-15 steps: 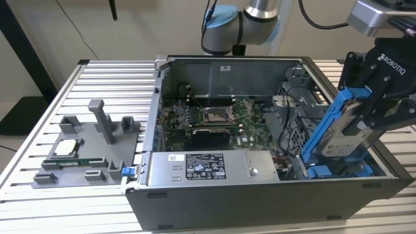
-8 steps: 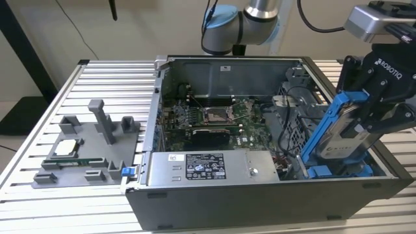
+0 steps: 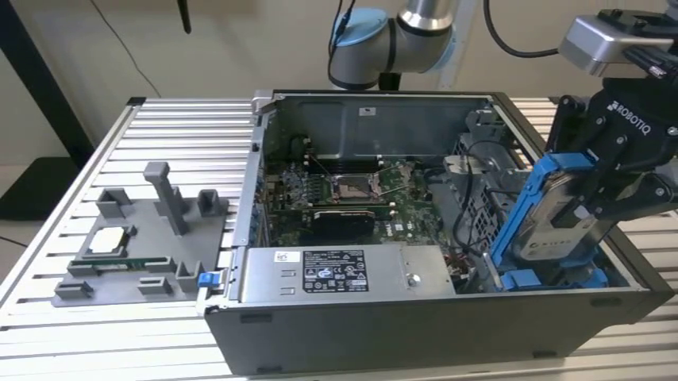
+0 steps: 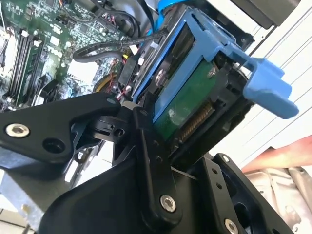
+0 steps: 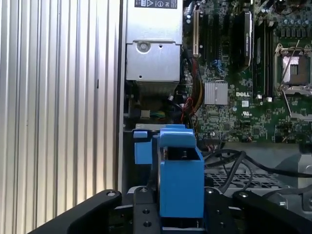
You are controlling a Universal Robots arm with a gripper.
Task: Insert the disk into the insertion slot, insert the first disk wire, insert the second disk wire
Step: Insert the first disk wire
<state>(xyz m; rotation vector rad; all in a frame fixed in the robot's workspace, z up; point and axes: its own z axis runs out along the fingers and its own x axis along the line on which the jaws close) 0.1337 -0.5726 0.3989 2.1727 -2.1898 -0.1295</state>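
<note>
My gripper (image 3: 589, 208) is shut on the disk (image 3: 553, 218), a silver-grey drive in a bright blue carrier frame. The disk stands tilted, its lower end down at the insertion slot (image 3: 526, 279), the grey bay with blue tabs in the case's near corner at the exterior view's right. In the second wrist view the disk's green board (image 4: 187, 97) shows between black fingers (image 4: 146, 141). The first wrist view looks along the blue carrier (image 5: 180, 178) toward a blue tab (image 5: 142, 150) of the bay. Black cables (image 5: 234, 165) lie beside the bay; I cannot tell which are the disk wires.
The open computer case (image 3: 424, 333) sits on a ribbed aluminium table (image 3: 170, 151). Inside are the grey power-supply box (image 3: 339, 274), the motherboard (image 3: 398, 198) and its CPU socket (image 3: 350, 186). A grey fixture (image 3: 159, 238) holding a processor (image 3: 109, 238) stands at the exterior view's left.
</note>
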